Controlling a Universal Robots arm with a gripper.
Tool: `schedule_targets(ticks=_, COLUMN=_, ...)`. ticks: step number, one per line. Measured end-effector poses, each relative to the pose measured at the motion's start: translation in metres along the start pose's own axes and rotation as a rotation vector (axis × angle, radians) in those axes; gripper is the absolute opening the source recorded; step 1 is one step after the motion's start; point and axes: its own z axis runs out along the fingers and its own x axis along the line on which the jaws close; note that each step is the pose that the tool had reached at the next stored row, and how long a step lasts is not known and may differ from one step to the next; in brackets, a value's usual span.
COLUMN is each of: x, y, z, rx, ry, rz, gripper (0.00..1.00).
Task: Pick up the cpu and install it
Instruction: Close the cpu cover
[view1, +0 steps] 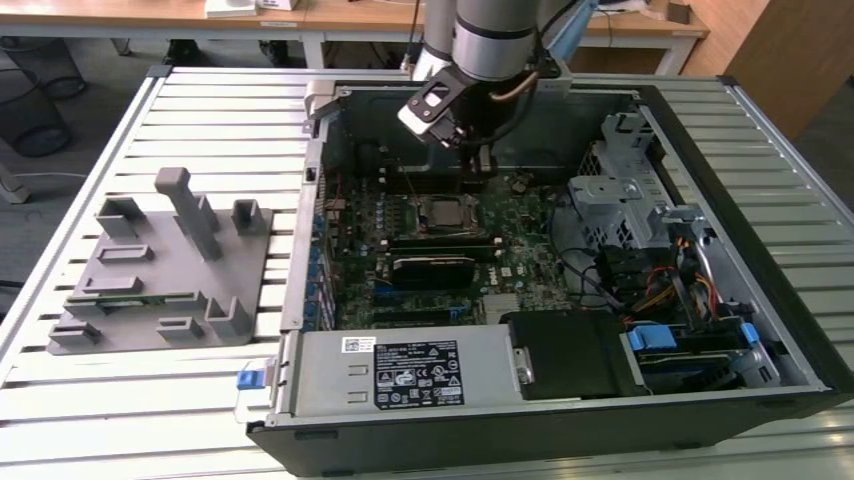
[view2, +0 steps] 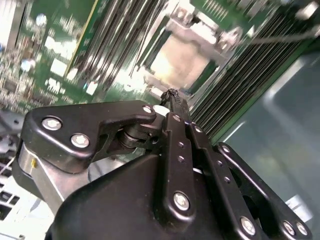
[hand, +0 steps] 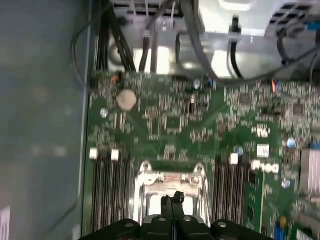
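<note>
- The black two-fingered gripper (view1: 470, 178) hangs in the upper middle of the exterior view, inside the open black computer case (view1: 534, 440). Its fingers are pressed together with nothing between them, as both wrist views show (view2: 172, 96) (hand: 172, 198).
- The cpu (view1: 447, 212), a flat pale silvery square, seems to lie flat inside the metal-framed socket (hand: 145, 182) on the green motherboard (view1: 527, 250), just below the fingertips (view2: 182, 62).
- A grey moulded tray (view1: 80, 275) sits at the left of the frame on the white slatted table (view1: 200, 100), well apart from the gripper.
</note>
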Motion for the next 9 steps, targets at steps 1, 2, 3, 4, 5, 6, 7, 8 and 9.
schedule_targets(ticks=1, x=0.0002, y=-0.0045, z=0.0001, rx=0.0000, ry=0.0001, rz=0.000, gripper=0.11)
schedule_targets(ticks=2, x=0.0005, y=-0.0088, z=0.0002, rx=0.0000, ry=0.0000, rz=0.000, gripper=0.11)
schedule_targets(ticks=3, x=0.0007, y=-0.0125, z=0.0003, rx=0.0000, ry=-0.0001, rz=0.000, gripper=0.11)
schedule_targets(ticks=4, x=0.0009, y=-0.0163, z=0.0004, rx=0.0001, ry=-0.0002, rz=0.000, gripper=0.11)
schedule_targets(ticks=5, x=0.0010, y=-0.0193, z=0.0008, rx=0.0001, ry=0.0000, rz=0.000, gripper=0.11)
schedule_targets(ticks=6, x=0.0012, y=-0.0218, z=0.0015, rx=-0.0001, ry=0.0002, rz=0.000, gripper=0.11)
schedule_targets(ticks=7, x=0.0012, y=-0.0232, z=0.0025, rx=-0.0001, ry=0.0001, rz=0.000, gripper=0.11)
schedule_targets(ticks=8, x=0.0012, y=-0.0236, z=0.0036, rx=0.0000, ry=0.0000, rz=-0.001, gripper=0.11)
schedule_targets(ticks=9, x=0.0012, y=-0.0239, z=0.0049, rx=0.0000, ry=-0.0002, rz=-0.001, gripper=0.11)
